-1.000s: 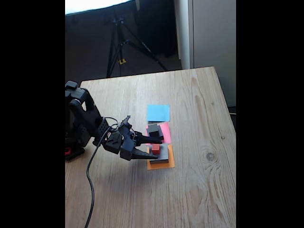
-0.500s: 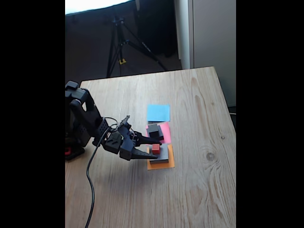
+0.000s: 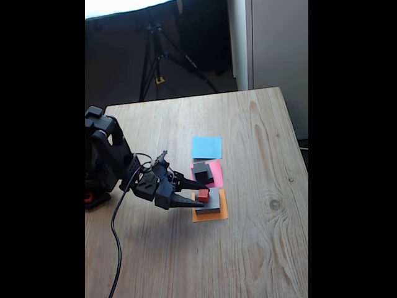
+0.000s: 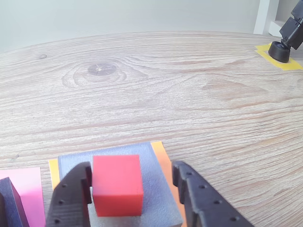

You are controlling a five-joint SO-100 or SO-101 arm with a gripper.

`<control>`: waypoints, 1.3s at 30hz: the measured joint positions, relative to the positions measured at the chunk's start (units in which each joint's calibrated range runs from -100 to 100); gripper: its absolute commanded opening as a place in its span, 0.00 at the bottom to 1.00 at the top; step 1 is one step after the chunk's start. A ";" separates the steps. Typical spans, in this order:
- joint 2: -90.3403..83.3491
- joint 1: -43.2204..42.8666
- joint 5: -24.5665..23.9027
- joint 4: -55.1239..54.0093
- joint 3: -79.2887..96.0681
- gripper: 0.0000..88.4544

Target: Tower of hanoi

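gripper [image 4: 130, 187] is spread, nothing clamped. in the wrist view the tiny red cube [image 4: 117, 184] sits between the two fingers [image 4: 71, 194], up against or just beside the left one as that view shows it, with a clear gap to the right one. so the cube is off-centre in the opening, biased left.

red cube rests flat on the grey slab [image 4: 156, 189], which lies on the orange paper square [image 4: 163, 158] on the counter [image 4: 165, 85]. cube faces look roughly square to the fingers, no obvious twist. pink paper square [image 4: 26, 194] is at the left edge of the wrist view with a dark block corner [image 4: 9, 203] on it.

fixed view agrees: gripper [image 3: 200, 192] reaches in from the left, low over the stack, red cube [image 3: 203, 195] at its tips on the grey slab [image 3: 214, 202]. small black cube [image 3: 201, 169] on the black slab [image 3: 206, 179] sits on the pink paper square [image 3: 216, 172] just beyond; blue paper square [image 3: 206, 147] further back is bare.

judgement: closing should pinch the cube, the right finger doing most of the travel. risk is the left finger nudging the cube or slab sideways first. can't tell if the tips touch the slab.
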 measured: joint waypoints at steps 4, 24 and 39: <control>0.17 0.00 0.00 -0.64 0.09 0.17; 2.74 0.00 0.00 -3.52 0.96 0.14; 3.42 0.00 0.00 -4.40 1.83 0.07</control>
